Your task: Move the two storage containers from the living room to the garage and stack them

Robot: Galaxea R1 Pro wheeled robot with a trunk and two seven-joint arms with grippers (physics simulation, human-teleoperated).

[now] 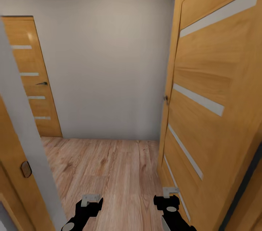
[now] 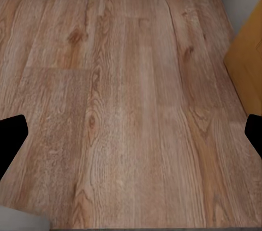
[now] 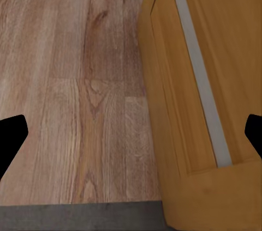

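Both claws, left and right, are hanging spread apart and empty over wood floor, an open door just beside the right claw; no bin is showing to judge for grip.

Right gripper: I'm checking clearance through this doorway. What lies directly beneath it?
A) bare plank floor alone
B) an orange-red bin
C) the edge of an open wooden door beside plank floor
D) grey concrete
C: in the right wrist view the right gripper hangs over the wooden door, with plank floor alongside it.
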